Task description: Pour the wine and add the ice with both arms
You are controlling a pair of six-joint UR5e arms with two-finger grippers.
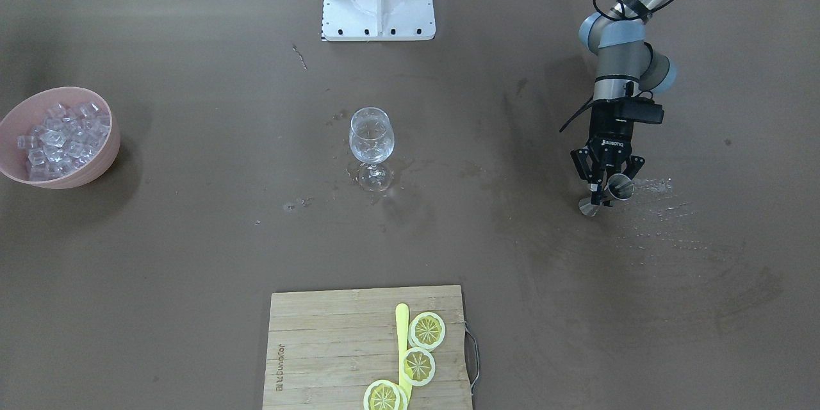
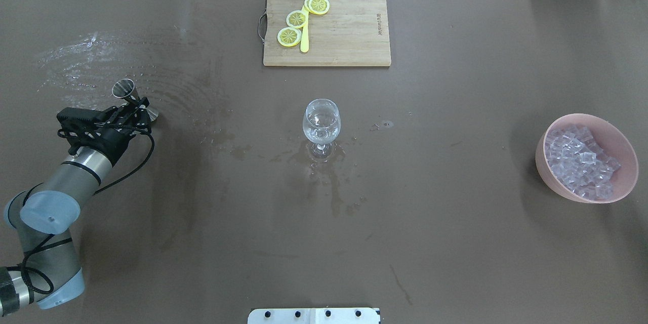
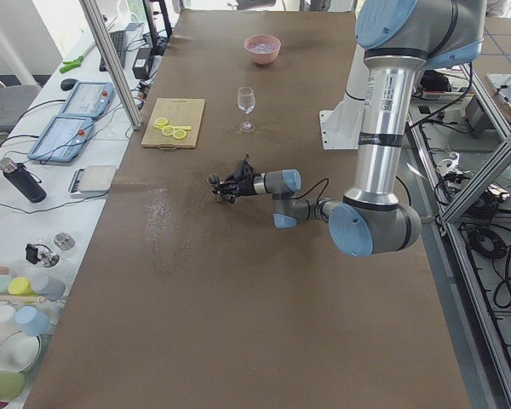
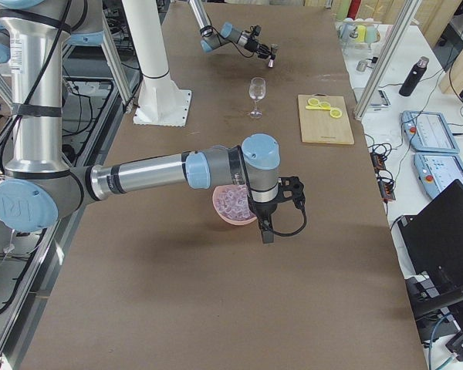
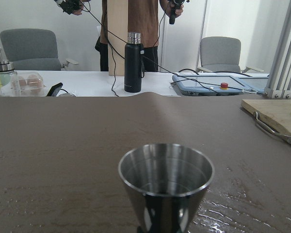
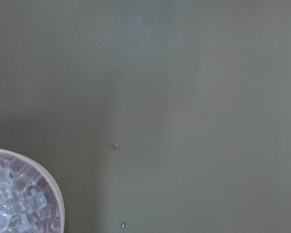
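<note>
Many small clear, glossy cubes of ice [image 2: 582, 159] fill a smooth round pink bowl [image 2: 542, 164] near the worktop's [image 2: 455, 238] right end. The left end effector [image 2: 135, 105] clamps a shiny steel double-cone jigger [image 2: 123, 89] at its waist, long axis about upright, mouth up. The right end effector [image 4: 265, 233] hangs near the bowl; its opening cannot be told.

Brown table [image 2: 455, 238]; two grey chairs [image 5: 30, 47] against a white wall [image 5: 34, 14]

Overhead and front cameras face each other across the wine glass [image 2: 321, 121] — side views look along the table [image 3: 238, 298].
</note>
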